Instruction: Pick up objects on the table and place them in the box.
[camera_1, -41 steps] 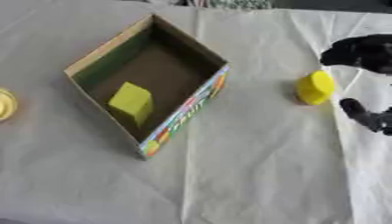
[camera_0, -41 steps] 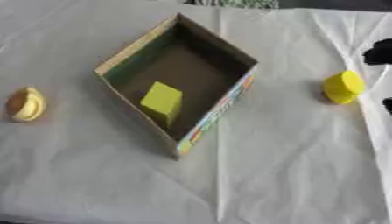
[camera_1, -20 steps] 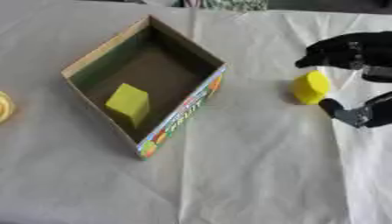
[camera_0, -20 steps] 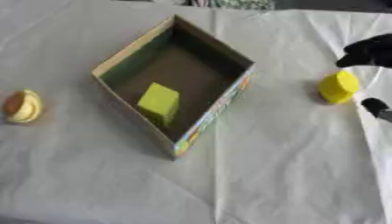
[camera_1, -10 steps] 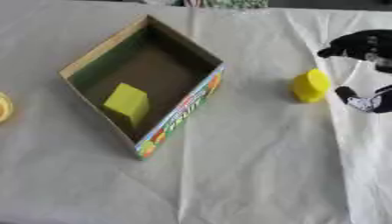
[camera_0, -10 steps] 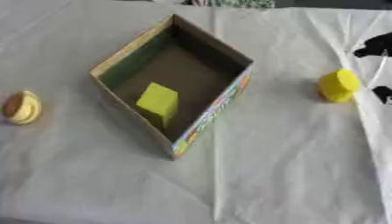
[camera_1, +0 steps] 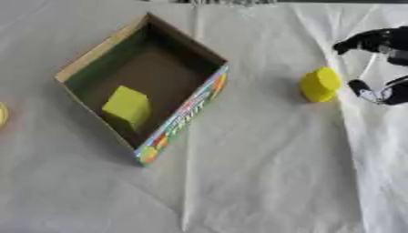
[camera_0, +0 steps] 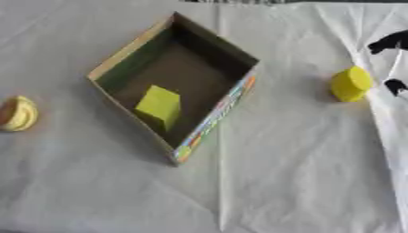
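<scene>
Shifted closer since a second ago: right robot hand (camera_1: 381, 68), fingers spread, empty, beside yellow object (camera_1: 320, 84). Box (camera_1: 94, 63) holds yellow block (camera_1: 126, 107). Desk (camera_1: 263, 173).

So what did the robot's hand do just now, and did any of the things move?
The right hand reached in toward the round yellow piece, then drew back a little; it sits beside it with fingers spread and has not picked it up. The piece, the box, the yellow block inside and the yellowish thing stayed put.
</scene>
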`<action>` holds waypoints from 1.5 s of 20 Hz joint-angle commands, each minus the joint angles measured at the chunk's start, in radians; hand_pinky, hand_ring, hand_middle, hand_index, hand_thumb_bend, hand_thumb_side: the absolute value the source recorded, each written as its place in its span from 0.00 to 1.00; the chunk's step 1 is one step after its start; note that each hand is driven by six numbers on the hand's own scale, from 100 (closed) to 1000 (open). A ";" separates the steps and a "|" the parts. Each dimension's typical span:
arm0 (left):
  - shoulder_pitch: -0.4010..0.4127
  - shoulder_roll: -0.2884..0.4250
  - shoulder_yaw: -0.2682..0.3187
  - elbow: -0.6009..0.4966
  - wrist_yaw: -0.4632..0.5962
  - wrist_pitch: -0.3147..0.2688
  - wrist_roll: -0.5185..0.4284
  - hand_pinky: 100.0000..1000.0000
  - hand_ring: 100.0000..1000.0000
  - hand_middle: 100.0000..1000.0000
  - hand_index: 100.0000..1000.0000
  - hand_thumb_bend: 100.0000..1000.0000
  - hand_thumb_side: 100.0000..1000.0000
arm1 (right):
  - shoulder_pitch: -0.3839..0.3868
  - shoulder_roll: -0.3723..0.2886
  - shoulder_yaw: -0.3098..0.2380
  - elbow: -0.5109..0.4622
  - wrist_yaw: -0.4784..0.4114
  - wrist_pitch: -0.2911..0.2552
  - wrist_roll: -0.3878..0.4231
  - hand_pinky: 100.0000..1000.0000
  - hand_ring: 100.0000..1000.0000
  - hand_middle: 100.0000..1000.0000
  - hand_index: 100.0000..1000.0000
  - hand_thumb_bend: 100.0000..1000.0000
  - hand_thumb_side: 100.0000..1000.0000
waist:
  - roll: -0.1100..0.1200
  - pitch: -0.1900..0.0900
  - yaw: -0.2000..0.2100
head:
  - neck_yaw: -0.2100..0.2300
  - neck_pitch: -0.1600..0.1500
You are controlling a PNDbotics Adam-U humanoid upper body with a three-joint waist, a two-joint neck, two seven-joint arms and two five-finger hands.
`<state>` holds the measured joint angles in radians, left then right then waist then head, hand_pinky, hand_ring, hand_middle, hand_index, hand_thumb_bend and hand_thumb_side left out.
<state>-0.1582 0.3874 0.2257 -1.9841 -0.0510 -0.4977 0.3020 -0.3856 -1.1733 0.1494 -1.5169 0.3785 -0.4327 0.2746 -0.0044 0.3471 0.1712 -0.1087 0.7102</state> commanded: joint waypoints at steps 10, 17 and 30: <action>-0.009 0.002 0.000 -0.016 0.010 0.004 -0.012 0.79 0.71 0.73 0.81 0.00 0.52 | -0.078 0.027 -0.009 0.116 0.058 -0.021 0.032 0.98 0.96 0.84 1.00 0.00 0.22 | 0.007 0.001 0.007 | -0.014 -0.021; -0.010 -0.002 -0.001 -0.016 0.010 0.008 -0.016 0.79 0.71 0.73 0.81 0.00 0.52 | -0.099 0.042 0.000 0.124 0.058 -0.026 0.054 0.98 0.96 0.85 1.00 0.00 0.22 | 0.006 0.007 0.009 | -0.018 -0.021; -0.013 -0.008 -0.001 -0.016 0.013 0.014 -0.022 0.79 0.71 0.73 0.81 0.00 0.52 | -0.117 0.063 0.027 0.120 0.090 -0.052 0.113 1.00 0.97 0.87 1.00 0.00 0.23 | 0.001 0.011 0.014 | -0.020 -0.025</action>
<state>-0.1607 0.3680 0.2196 -1.9841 -0.0440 -0.4831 0.2827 -0.4882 -1.0852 0.1840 -1.3935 0.4575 -0.4822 0.3813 -0.0024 0.3753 0.1848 -0.1259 0.6936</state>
